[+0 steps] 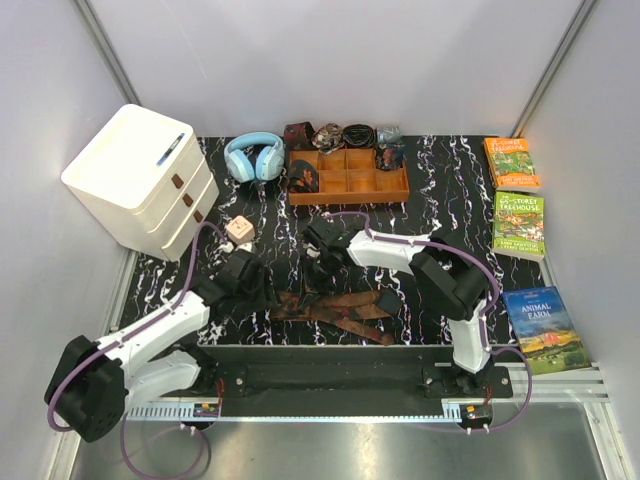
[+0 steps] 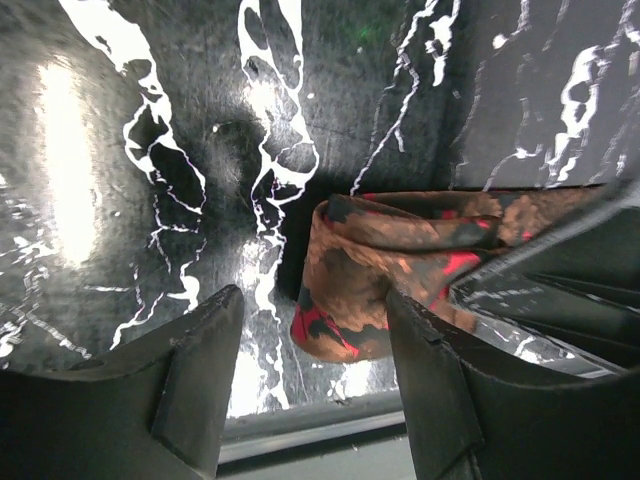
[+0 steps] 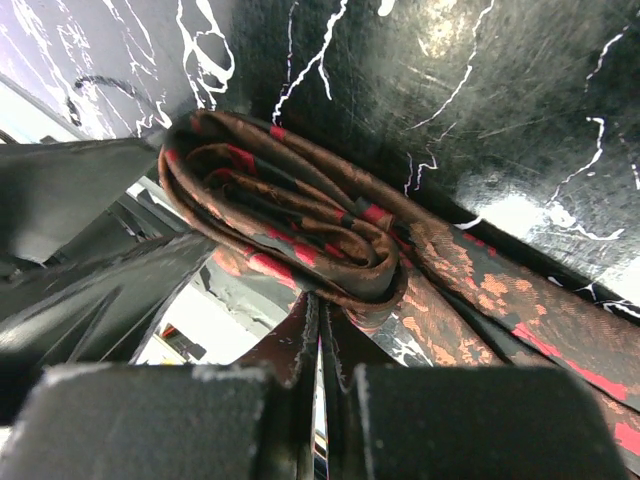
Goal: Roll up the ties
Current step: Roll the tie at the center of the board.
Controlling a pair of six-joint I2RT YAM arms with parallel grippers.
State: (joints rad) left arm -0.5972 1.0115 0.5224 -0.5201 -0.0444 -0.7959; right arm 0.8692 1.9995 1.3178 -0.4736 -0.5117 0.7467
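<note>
Roughly at the front middle of the black marble table (image 1: 450,200), well short of the white drawer unit (image 1: 140,180) and the wooden tray (image 1: 350,200), lies the tie (image 1: 340,312), stretched flat with its left end wound into a coil (image 3: 300,225). The right gripper (image 3: 320,310) has its jaws pressed together, pinching fabric at the coil's edge. The left gripper (image 2: 315,298) stands apart, its fingers either side of that coil.

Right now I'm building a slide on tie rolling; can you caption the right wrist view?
Right end effector pinching the rolled-up end of a patterned tie over the black marbled table.
</note>
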